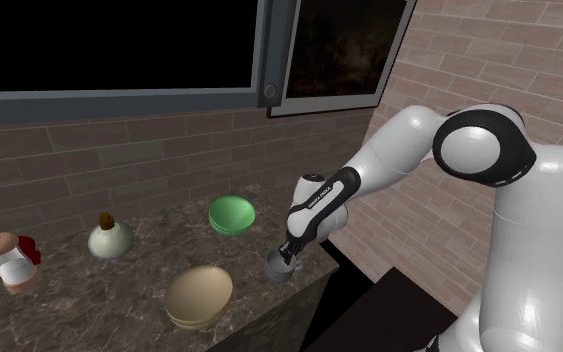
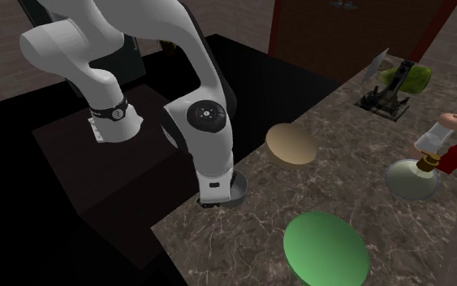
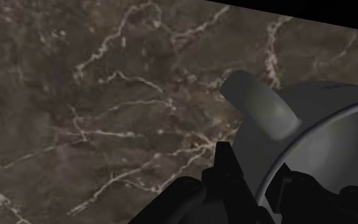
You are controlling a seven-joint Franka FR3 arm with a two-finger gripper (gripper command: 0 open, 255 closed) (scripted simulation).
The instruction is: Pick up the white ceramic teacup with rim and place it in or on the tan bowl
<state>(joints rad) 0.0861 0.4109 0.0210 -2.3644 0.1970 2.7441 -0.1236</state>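
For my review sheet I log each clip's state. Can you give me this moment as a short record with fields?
teacup: grey, handle visible, standing on the marble counter near its edge
gripper: down at the teacup's rim
tan bowl: on the counter, apart from the teacup
other items: green bowl, round flask, capped bottle
task stage: teacup not yet in the tan bowl

You are working in a home kitchen. A dark, white-veined stone counter [image 1: 89,315] runs along a brick wall [image 1: 69,150] below a grey-framed window [image 1: 109,45]. On it stand a tan bowl [image 1: 199,296] near the front edge, a green bowl [image 1: 232,214] and a corked round flask [image 1: 110,238].
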